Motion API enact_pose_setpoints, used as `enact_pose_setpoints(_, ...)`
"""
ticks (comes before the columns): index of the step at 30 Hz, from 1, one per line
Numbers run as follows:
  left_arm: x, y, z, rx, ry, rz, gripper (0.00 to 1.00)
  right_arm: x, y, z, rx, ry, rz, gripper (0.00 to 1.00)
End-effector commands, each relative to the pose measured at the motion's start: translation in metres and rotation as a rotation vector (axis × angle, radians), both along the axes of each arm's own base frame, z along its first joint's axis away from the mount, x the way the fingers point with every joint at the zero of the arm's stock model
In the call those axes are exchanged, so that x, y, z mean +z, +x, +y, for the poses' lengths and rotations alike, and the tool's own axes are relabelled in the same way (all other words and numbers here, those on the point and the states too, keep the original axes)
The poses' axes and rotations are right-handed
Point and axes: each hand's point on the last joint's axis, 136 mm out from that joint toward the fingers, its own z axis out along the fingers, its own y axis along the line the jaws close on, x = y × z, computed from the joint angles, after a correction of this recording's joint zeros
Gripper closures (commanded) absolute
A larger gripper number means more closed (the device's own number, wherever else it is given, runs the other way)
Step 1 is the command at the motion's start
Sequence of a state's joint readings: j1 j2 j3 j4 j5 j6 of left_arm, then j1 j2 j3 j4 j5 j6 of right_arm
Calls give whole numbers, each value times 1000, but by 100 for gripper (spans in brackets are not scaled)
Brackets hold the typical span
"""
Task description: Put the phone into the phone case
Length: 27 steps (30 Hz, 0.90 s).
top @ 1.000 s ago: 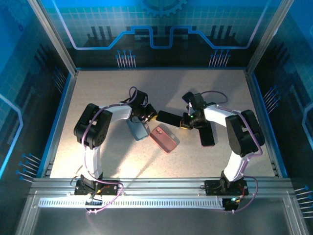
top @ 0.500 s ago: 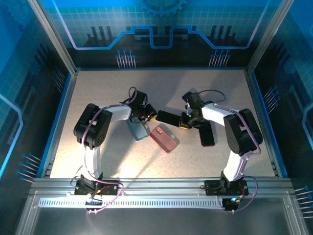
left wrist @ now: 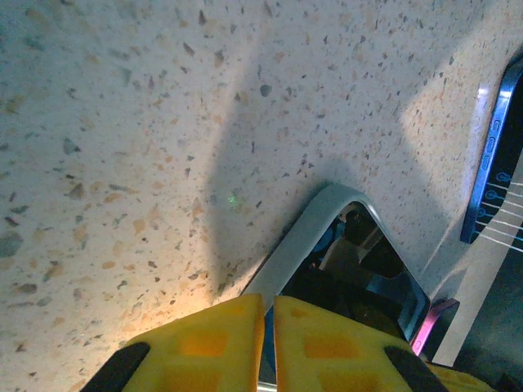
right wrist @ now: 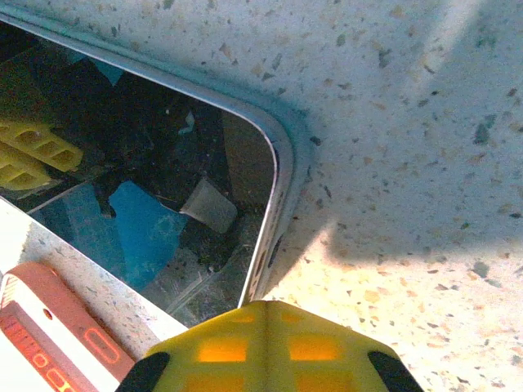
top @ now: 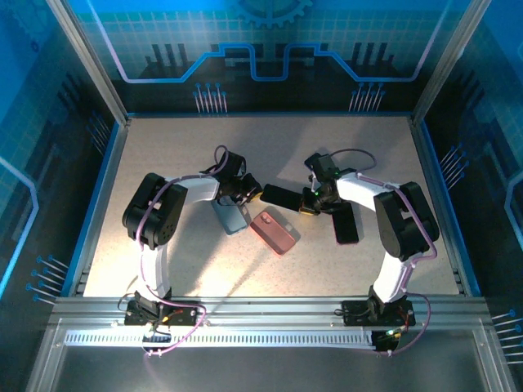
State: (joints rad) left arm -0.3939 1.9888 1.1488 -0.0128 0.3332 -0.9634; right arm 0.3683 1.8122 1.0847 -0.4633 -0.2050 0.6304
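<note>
- A speckled pale table [top: 163, 147] seen from above, with two white robot arms reaching inward from its near edge.
- The left gripper [top: 248, 194] sits left of centre. In its wrist camera, its yellow fingers [left wrist: 204, 343] are pinched almost together, with only a thin slit between them.
- A blue-grey phone [top: 232, 216] lies just below that gripper in the overhead view, its far end under the gripper's body. In the left wrist view, the dark phone [left wrist: 359, 261] between the grippers has a silver rim and a glossy screen. That dark phone runs in between the fingers, so the pincer is nipped on its edge.
- The pink phone case [top: 274, 232] lies flat on the table at the middle. It is just right of the blue-grey phone, nearer the camera than both grippers, and neither gripper touches it.
- A dark phone [top: 282, 197] lies just beyond the case, between the two grippers. In the right wrist view, its screen [right wrist: 147, 180] reflects yellow fingers, and the pink case [right wrist: 49, 327] lies beside it.
- The right gripper [top: 308, 204] meets the right end of the dark phone. Its fingers [right wrist: 204, 347] are pressed fully together at the rim. I cannot tell whether they pinch it.
- A second dark phone [top: 346, 223] lies on the table further right, under the right arm.
</note>
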Motion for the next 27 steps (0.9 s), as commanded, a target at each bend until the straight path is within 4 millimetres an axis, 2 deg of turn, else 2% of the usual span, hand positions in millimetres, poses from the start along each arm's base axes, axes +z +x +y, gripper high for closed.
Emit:
enact_pose_setpoints(1,-15,-21,0,-20,26,64,87,19,3,14,58,23,-60,100)
enact_pose_setpoints(7,-14,-19,1,-16,25,61,87,29,2,7,46,17,-82,100)
enact_pose_setpoints(13,-13,-16,1,-15,23,57,87,34,1,9,48,35,-92,100)
enact_pose_setpoints(27,-13,-16,2,-13,24,60,87,10,-4,16,55,27,-39,100)
